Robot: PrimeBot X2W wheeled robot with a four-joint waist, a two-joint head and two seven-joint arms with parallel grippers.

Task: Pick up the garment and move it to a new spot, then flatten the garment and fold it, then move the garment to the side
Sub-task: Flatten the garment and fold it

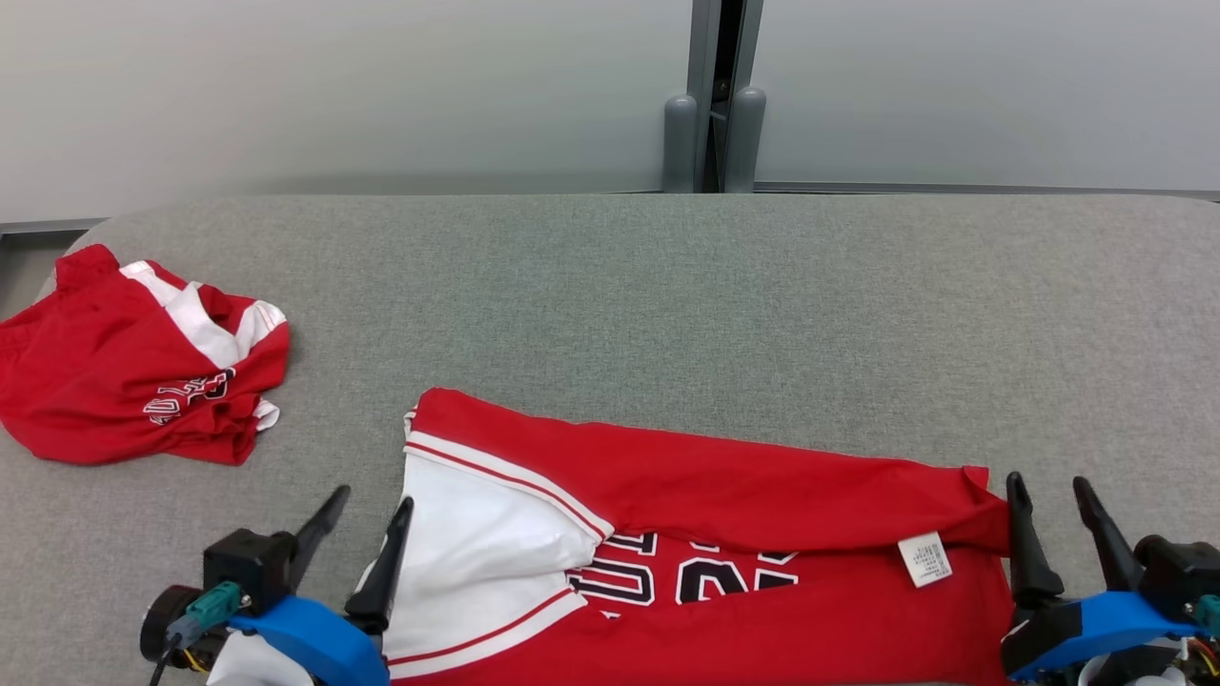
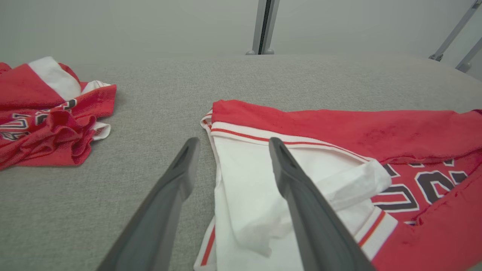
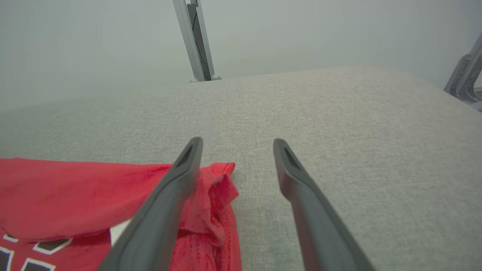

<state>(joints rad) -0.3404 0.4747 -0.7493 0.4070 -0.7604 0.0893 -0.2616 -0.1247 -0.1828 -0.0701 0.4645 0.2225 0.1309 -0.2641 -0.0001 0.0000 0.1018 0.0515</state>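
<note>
**Garment [image 1: 724, 534] laid out, nothing held**

It's spread on the surface [image 1: 667, 305]. The left gripper [image 1: 374, 496] sits wide open at the garment's white-sleeved end, and the right gripper [image 1: 1047, 479] is open at the opposite end. A crumpled red heap [image 1: 133, 381] lies well left of the garment.

A grey woven-fabric tabletop [image 1: 667, 286] stretched wide under soft, even light, its far corners rounded. Behind its far edge stood pale grey wall panels [image 1: 334, 86], split by a vertical metal post [image 1: 703, 48] with two rounded grey caps [image 1: 681, 143] at its foot. Slanted metal struts [image 2: 457, 26] rose beyond the far right corner.
</note>
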